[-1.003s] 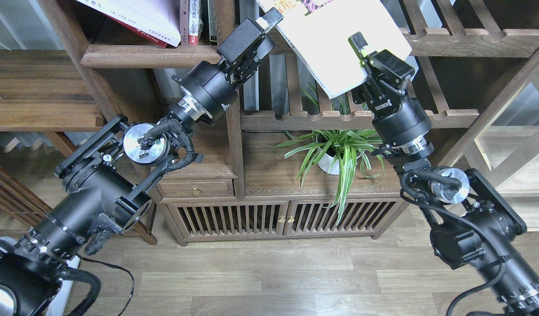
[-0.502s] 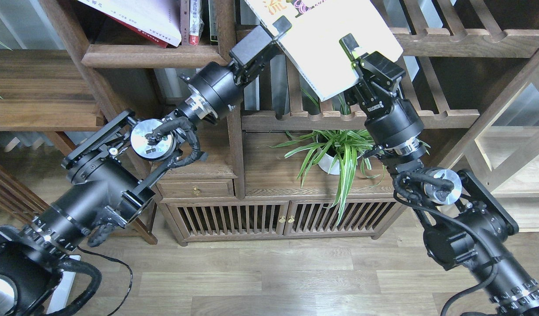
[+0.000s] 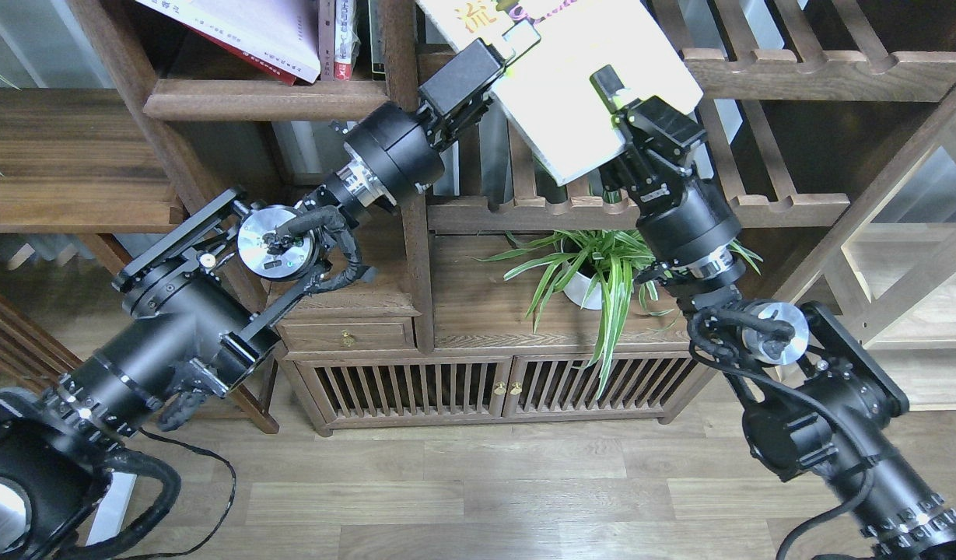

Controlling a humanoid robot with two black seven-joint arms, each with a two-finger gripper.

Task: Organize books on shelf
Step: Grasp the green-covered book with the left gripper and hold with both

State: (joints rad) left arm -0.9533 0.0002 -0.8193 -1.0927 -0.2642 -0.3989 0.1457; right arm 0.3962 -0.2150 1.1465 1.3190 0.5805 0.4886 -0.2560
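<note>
- Books, several on show: a white one [image 3: 571,85] held tilted in front of the upper slatted rack, plus a white one [image 3: 252,31] leaning at top left with a dark red one [image 3: 248,62] peeking out just beneath it.
- The shelf [image 3: 291,97], one big dark-brown bookcase, fills the background: one small drawer [image 3: 345,336] and two slatted cabinet doors [image 3: 509,387] down low.
- Two grippers, both up at that held white book.
- Right gripper [image 3: 614,97] is clamped on the book's lower right part, one finger lying across the cover.
- Left gripper [image 3: 516,47] is at the book's left edge; a pale fingertip sits at the cover, but whether it is pinching I cannot tell.
- The book's upper end runs out of the top of the view, its lower corner hanging above the notched rail.
- Narrow upright volumes [image 3: 345,39] stand just right of the leaning pair, against the post.
- One potted plant [image 3: 594,268], striped leaves in a white pot, sits on the board below the rack.
</note>
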